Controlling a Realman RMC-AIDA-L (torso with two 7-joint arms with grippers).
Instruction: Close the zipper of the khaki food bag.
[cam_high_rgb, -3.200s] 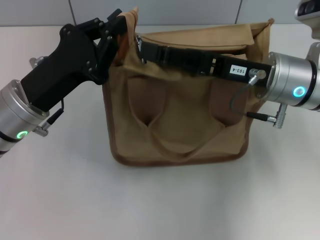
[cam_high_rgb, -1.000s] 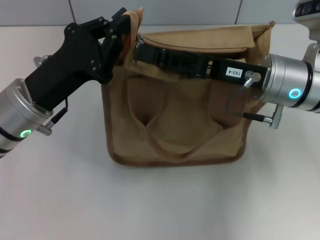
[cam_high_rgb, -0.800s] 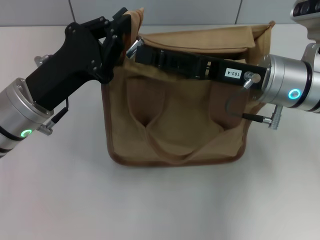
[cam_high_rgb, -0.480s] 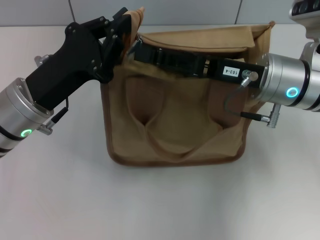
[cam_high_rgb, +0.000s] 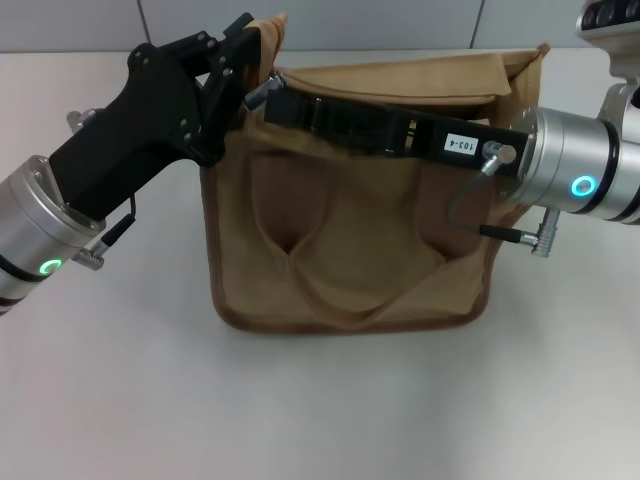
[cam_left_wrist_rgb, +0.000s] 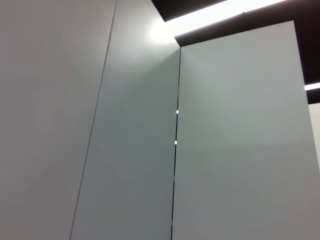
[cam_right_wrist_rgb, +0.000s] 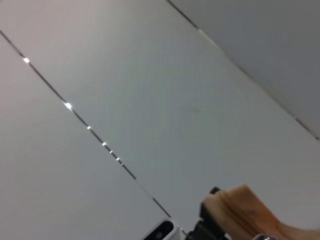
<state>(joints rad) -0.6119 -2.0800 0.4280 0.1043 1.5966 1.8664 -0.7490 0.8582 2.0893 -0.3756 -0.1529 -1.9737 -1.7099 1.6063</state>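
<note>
The khaki food bag (cam_high_rgb: 350, 240) stands upright mid-table in the head view, its handles hanging down the near side. My left gripper (cam_high_rgb: 245, 45) is shut on the bag's raised top-left corner flap. My right gripper (cam_high_rgb: 272, 100) reaches across the bag's top from the right. Its fingers are part open around the silver zipper pull (cam_high_rgb: 256, 96) at the bag's left end. The zipper line lies mostly hidden under the right gripper's black body. The right wrist view shows only a tan corner of the bag (cam_right_wrist_rgb: 245, 207). The left wrist view shows only wall and ceiling with its lights.
The white table (cam_high_rgb: 320, 400) stretches in front of and beside the bag. Grey wall panels (cam_high_rgb: 400, 20) stand just behind it. The left arm (cam_high_rgb: 60, 220) crosses the table's left side, and the right arm's silver wrist (cam_high_rgb: 580, 170) hangs beside the bag's right edge.
My right gripper has crept left along the bag's top with the silver pull, which now sits close to the left gripper. The left gripper and the bag have barely moved.
</note>
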